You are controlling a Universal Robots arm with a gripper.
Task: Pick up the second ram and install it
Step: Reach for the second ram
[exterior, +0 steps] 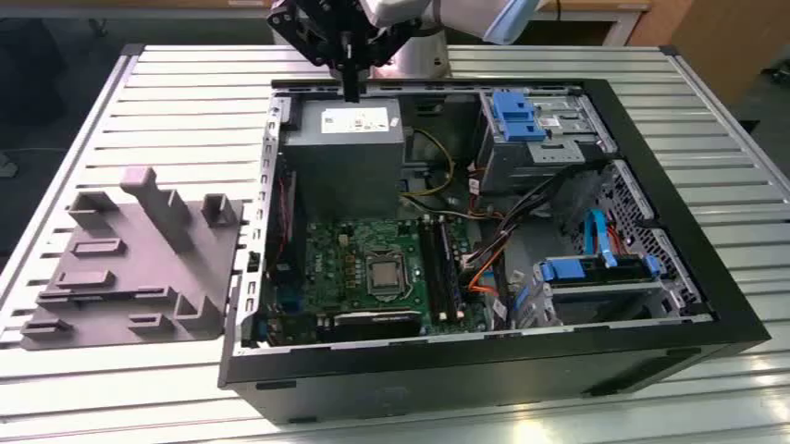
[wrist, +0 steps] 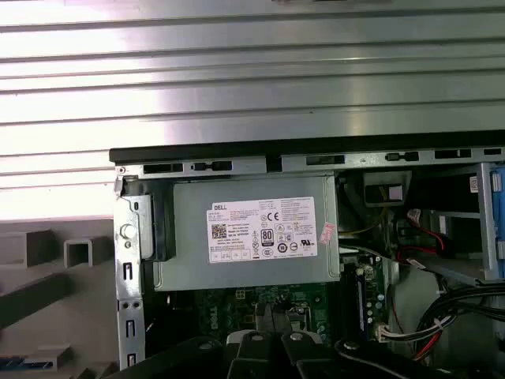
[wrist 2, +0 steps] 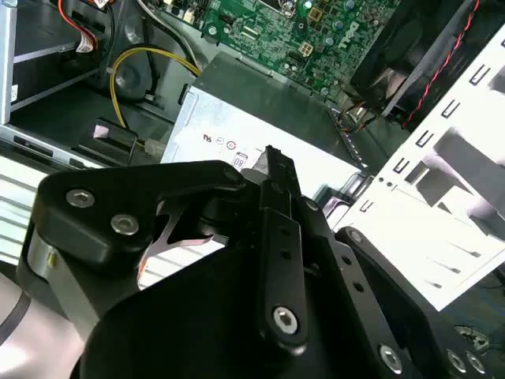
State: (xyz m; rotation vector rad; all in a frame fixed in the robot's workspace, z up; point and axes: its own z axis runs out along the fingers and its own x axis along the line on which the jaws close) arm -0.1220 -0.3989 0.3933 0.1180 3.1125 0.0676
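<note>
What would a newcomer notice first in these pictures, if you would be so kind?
The open computer case, lying on its side on the slatted metal table, draws the eye first, its green motherboard and grey power supply exposed. The black gripper hangs above the power supply near the case's far edge, and a grey plastic holder sits beside the case on the exterior view's left.

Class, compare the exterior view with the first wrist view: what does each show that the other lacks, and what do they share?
Exterior view: the processor socket and the case's near wall. First wrist view: a small pink sticker on the power supply. Shared: that power supply, the grey fixture, the slatted table and the gripper.
</note>
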